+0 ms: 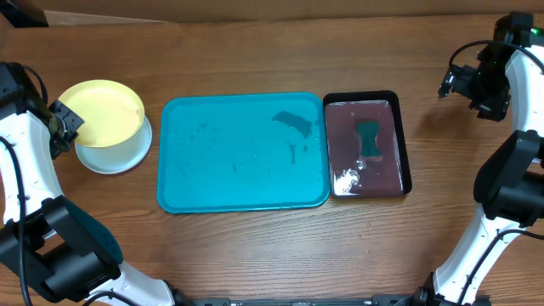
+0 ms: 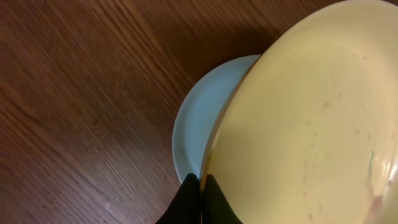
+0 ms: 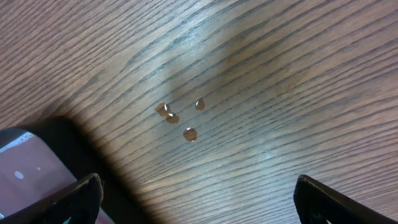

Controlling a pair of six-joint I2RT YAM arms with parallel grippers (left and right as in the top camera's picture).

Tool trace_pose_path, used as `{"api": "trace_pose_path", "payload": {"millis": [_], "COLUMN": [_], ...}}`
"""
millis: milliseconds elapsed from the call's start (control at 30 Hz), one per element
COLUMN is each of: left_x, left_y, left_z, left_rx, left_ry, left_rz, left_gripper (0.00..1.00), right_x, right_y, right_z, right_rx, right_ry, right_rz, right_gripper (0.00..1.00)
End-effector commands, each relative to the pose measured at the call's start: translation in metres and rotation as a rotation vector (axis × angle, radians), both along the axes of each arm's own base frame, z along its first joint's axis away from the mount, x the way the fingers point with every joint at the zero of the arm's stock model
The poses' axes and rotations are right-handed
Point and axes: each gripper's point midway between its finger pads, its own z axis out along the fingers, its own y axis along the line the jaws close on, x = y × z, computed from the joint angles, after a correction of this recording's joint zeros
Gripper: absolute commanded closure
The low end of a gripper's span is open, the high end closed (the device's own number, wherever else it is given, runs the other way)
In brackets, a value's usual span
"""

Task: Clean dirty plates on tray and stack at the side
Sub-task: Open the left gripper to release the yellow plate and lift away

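The left gripper [image 2: 200,186] is sitting near the left edge of the desk [image 1: 255,255], its two fingers pinched together on the rim of the yellow-green plate [image 1: 102,110]. That plate is tilting up from the gripper's side and is covering most of the pale blue plate [image 2: 199,118], which is lying flat on the desk under it, with a crescent of it showing on the side toward the tray. Whether another plate is lying under these two cannot be told.

The turquoise tray [image 1: 242,202] is lying in the middle of the desk, just to the right of the plates and apart from them, carrying only wet streaks. Beside its right rim the black tray [image 1: 405,144] is holding dark liquid, with a teal piece [image 1: 368,140] lying in it.

The right gripper [image 3: 199,199] is hanging over the far right corner of the desk with its fingers spread wide and nothing between them. A few droplets [image 3: 180,118] are glistening on the wood below it, well apart from the plates.
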Motion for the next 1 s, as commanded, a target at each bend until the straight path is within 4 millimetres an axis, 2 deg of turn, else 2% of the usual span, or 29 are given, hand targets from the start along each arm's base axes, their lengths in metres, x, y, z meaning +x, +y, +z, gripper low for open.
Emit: {"api": "trace_pose_path", "payload": {"millis": [0,167,367,400,433,467,500,533,567,600,667,700,733,800,967], "left_x": [-0.010,-0.012,-0.010,-0.010,-0.010,-0.009,-0.003,0.001,0.005,0.015,0.026,0.036,0.040,0.044,0.040], "left_y": [0.008,0.006,0.006,0.006,0.006,0.006,0.002,-0.002,-0.007,-0.023,-0.041,-0.062,-0.073,-0.094,-0.127], "left_z": [-0.020,-0.041,-0.057,-0.059,-0.061,-0.061,-0.061,-0.060,-0.060,-0.059,-0.055,-0.050,-0.047,-0.043,-0.047], "left_rx": [0.032,0.028,0.039,0.041,0.041,0.038,0.018,0.001,-0.020,-0.087,-0.160,-0.232,-0.269,-0.332,-0.391], "left_ry": [0.040,0.041,0.021,0.017,0.014,0.007,-0.015,-0.026,-0.039,-0.085,-0.140,-0.201,-0.231,-0.270,-0.221], "left_rz": [0.063,0.060,0.061,0.060,0.059,0.057,0.027,-0.006,-0.041,-0.129,-0.235,-0.350,-0.403,-0.481,-0.547], "left_gripper": [0.96,0.95,0.95,0.92,0.83,0.63,0.33,0.23,0.18,0.13,0.11,0.10,0.10,0.11,0.12], "right_x": [0.004,0.004,0.004,0.004,0.004,0.004,0.004,0.004,0.004,0.004,0.004,0.004,0.004,0.004,0.004], "right_y": [-0.001,-0.001,-0.001,-0.001,-0.001,-0.001,-0.001,-0.001,-0.001,-0.001,-0.001,-0.001,-0.001,-0.001,-0.001], "right_z": [0.015,0.015,0.015,0.015,0.015,0.015,0.015,0.015,0.015,0.015,0.015,0.015,0.015,0.015,0.015], "right_rx": [-0.011,-0.011,-0.011,-0.011,-0.011,-0.011,-0.011,-0.011,-0.011,-0.011,-0.011,-0.011,-0.011,-0.011,-0.011], "right_ry": [-0.040,-0.041,-0.040,-0.041,-0.040,-0.040,-0.041,-0.040,-0.041,-0.040,-0.040,-0.041,-0.040,-0.041,-0.040], "right_rz": [-0.006,-0.006,-0.006,-0.006,-0.006,-0.006,-0.006,-0.006,-0.006,-0.006,-0.006,-0.006,-0.006,-0.006,-0.006], "right_gripper": [0.00,0.00,0.00,0.00,0.00,0.00,0.00,0.00,0.00,0.00,0.00,0.00,0.00,0.00,0.00]}}
